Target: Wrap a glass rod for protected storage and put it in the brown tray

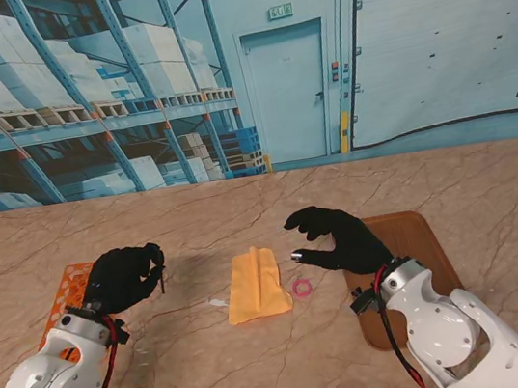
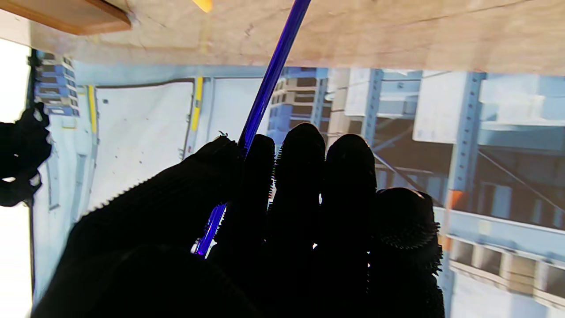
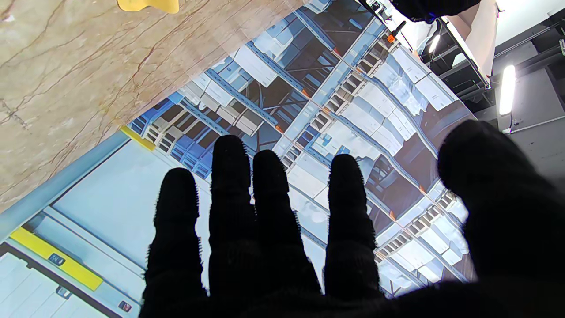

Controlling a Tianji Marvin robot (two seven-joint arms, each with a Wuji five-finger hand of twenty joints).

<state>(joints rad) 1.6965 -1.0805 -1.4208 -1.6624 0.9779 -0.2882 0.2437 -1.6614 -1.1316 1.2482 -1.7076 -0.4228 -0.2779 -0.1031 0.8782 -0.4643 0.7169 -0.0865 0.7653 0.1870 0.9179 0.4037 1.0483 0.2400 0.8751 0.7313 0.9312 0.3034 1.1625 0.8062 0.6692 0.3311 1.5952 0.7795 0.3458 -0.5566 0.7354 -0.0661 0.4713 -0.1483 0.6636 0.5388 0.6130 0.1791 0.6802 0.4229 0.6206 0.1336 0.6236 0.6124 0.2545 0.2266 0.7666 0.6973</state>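
Left wrist view: our left hand pinches glass rod (thin grip); right hand splayed, empty. Risk: rod slips, snaps before reaching yellow cloth.

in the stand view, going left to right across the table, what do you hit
orange rack → left hand holding the glass rod → yellow cloth → pink ring → right hand → brown tray
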